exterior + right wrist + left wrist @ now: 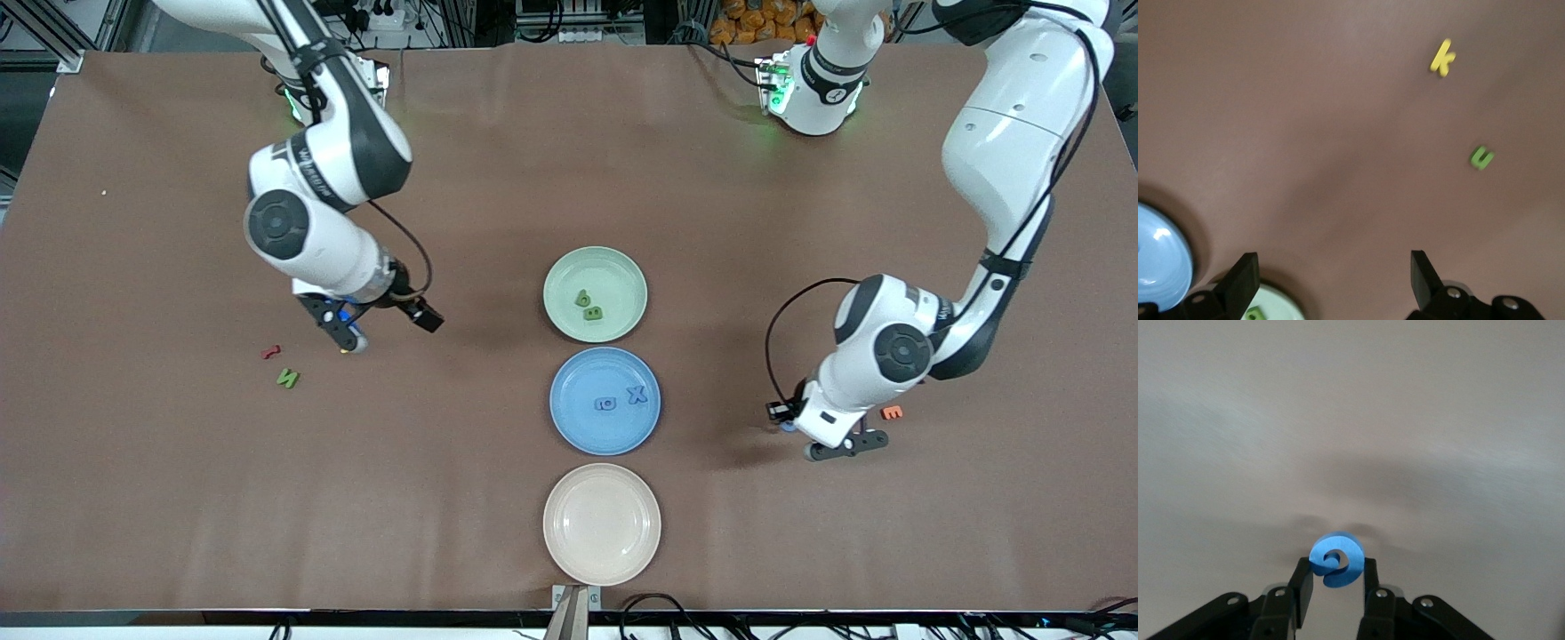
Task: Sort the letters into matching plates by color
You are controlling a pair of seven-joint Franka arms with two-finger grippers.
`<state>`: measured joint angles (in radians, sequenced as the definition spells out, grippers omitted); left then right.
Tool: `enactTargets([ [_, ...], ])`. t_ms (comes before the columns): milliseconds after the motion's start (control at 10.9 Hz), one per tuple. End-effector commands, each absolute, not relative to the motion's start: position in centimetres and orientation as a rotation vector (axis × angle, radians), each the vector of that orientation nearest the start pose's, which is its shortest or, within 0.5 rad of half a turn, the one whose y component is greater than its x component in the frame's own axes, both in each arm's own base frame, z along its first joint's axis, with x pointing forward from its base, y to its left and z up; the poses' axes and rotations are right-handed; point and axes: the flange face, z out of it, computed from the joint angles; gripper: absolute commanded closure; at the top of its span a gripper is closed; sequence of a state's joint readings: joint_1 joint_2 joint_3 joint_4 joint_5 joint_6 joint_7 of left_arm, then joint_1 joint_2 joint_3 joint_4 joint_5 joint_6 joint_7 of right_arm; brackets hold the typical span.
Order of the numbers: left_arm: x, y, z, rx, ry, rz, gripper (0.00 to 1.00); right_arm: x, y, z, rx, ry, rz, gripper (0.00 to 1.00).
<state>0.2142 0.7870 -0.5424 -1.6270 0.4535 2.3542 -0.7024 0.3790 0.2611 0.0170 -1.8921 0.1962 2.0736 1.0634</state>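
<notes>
Now I see a brown table point(498, 178) with three plates in a row: green plate point(595, 293) farthest from the front camera, blue plate point(605, 401) next, cream plate point(602, 524) nearest. Two green letters point(588, 305) lie in the green plate, two blue letters point(621, 400) in the blue plate. Toward the left arm's end from the blue plate, my left gripper point(1333, 577) pinches a blue letter point(1336, 559), an orange letter point(891, 412) beside it. Toward the right arm's end, my right gripper point(1331, 280) hangs spread wide; a red letter point(271, 352) and a green letter point(287, 378) lie near.
</notes>
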Motion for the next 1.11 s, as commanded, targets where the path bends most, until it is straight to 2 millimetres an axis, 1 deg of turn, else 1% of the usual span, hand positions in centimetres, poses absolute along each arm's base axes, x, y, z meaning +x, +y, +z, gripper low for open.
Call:
enactTargets([
  [0, 66.0, -24.7, 23.5, -3.193, -0.507, -0.106, 1.00, 55.8, 17.3, 36.5, -2.856, 1.033, 0.266, 0.00],
  [92, 65.2, -27.0, 23.8, -3.192, -0.547, -0.107, 1.00, 56.3, 14.8, 36.0, -2.862, 1.003, 0.269, 0.00],
  [184, 64.0, -29.9, 24.1, -3.200, -0.569, -0.101, 1.00, 56.6, 12.3, 35.3, -2.872, 0.961, 0.268, 0.00],
  [461, 61.3, -36.9, 26.8, -3.249, -0.654, -0.096, 1.00, 57.9, 5.9, 33.8, -2.912, 0.832, 0.208, 0.00],
  [553, 60.1, -39.0, 27.0, -3.257, -0.652, -0.089, 1.00, 58.4, 4.4, 33.0, -2.951, 0.774, 0.172, 0.00],
  [645, 58.8, -40.9, 27.1, -3.261, -0.644, -0.082, 1.00, 58.8, 3.4, 31.6, -3.000, 0.704, 0.143, 0.00],
  [737, 58.2, -42.5, 27.5, -3.272, -0.641, -0.087, 1.00, 59.4, 2.1, 29.9, -3.047, 0.643, 0.100, 0.00],
  [829, 57.4, -43.7, 27.6, -3.279, -0.623, -0.085, 1.00, 59.8, 1.3, 28.6, -3.077, 0.594, 0.067, 0.00],
  [921, 57.1, -44.5, 27.8, -3.288, -0.611, -0.087, 0.67, 60.2, -0.1, 27.5, -3.075, 0.609, 0.039, 0.00],
  [1013, 56.5, -45.3, 27.8, -3.292, -0.573, -0.098, 0.02, 60.5, -0.6, 26.7, -3.069, 0.623, 0.013, 0.00],
])
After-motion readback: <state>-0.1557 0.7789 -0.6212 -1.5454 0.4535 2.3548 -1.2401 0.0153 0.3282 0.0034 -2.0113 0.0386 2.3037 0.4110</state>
